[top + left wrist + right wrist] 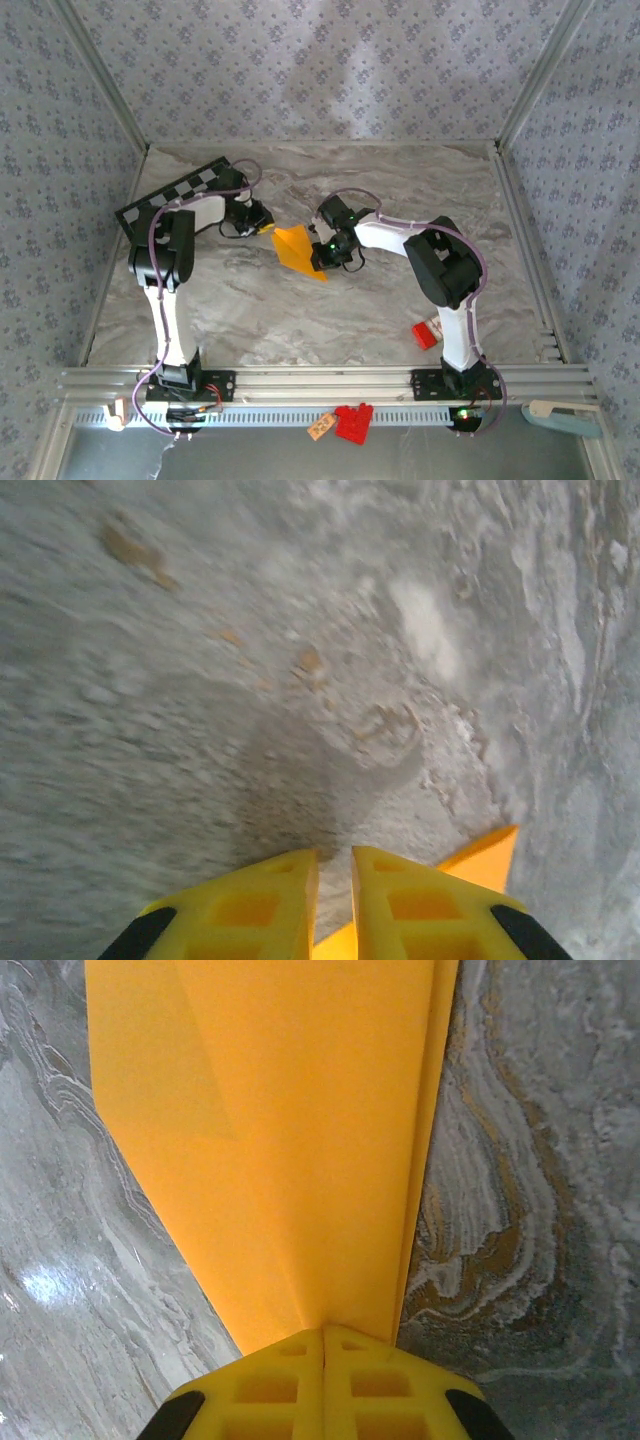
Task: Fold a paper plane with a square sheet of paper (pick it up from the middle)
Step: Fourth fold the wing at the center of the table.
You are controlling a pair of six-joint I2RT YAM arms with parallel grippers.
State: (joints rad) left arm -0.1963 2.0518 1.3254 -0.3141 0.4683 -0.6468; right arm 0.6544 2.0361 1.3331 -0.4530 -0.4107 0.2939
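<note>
The orange-yellow sheet of paper (296,249) is folded into a pointed, dart-like wedge in the middle of the table, its tip toward the near right. My right gripper (327,256) is shut on it; in the right wrist view the paper (300,1140) fans out from the closed fingertips (324,1331) with a fold line along its right side. My left gripper (264,229) sits at the paper's far left corner. Its fingers stand a narrow gap apart (335,856) with table showing through, and a paper corner (490,856) pokes out from beneath the right finger.
A black-and-white checkered board (185,192) lies at the back left behind the left arm. A small red block (425,335) rests by the right arm's base. Red pieces and a tag (327,420) lie on the front rail. Patterned walls enclose the marble table.
</note>
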